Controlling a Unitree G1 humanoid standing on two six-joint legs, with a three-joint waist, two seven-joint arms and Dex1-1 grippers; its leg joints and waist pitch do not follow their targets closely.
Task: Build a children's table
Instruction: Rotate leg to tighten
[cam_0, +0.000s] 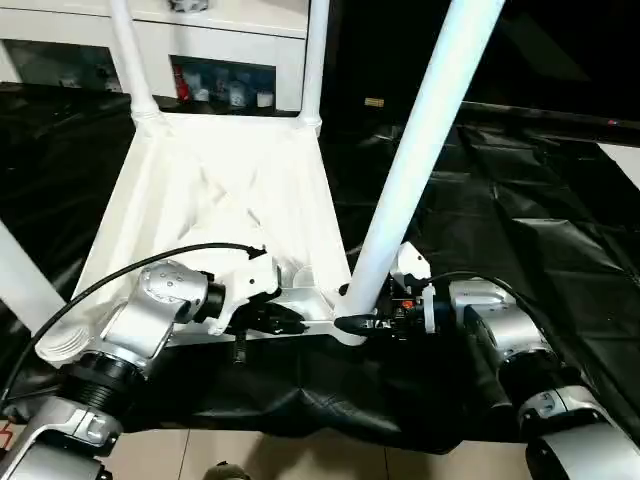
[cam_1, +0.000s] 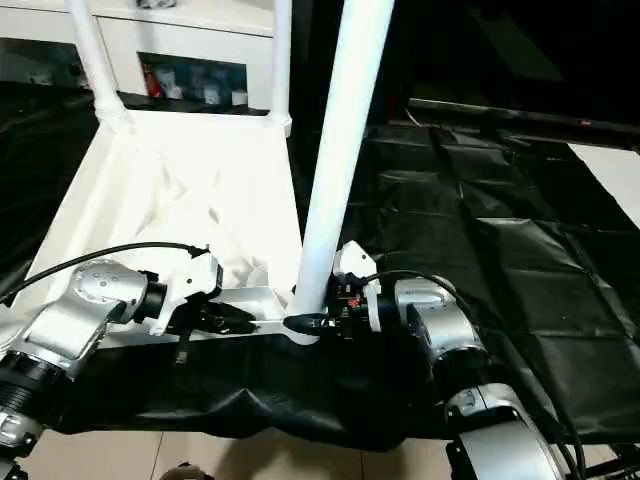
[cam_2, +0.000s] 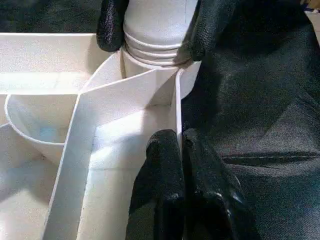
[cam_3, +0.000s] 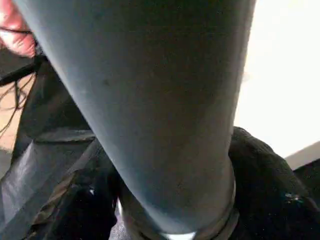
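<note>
The children's table lies upside down on a black sheet, its white ribbed top (cam_0: 215, 190) facing up. Two legs (cam_0: 130, 60) (cam_0: 317, 60) stand in the far corner sockets, and another leg (cam_0: 20, 280) rises at the near left. A long white leg (cam_0: 420, 150) stands tilted in the near right socket. My left gripper (cam_0: 290, 318) is shut on the thin near rim of the top (cam_2: 176, 100), beside that socket. My right gripper (cam_0: 360, 322) is closed around the ringed base of the near right leg (cam_2: 155, 20), one black finger (cam_2: 111, 25) pressing on each side.
A white cabinet with glass doors (cam_0: 220, 50) stands behind the table. The crumpled black sheet (cam_0: 520, 230) covers the floor to the right and front. Tiled floor (cam_0: 300, 455) shows at the near edge. A black cable (cam_0: 120, 275) loops over my left forearm.
</note>
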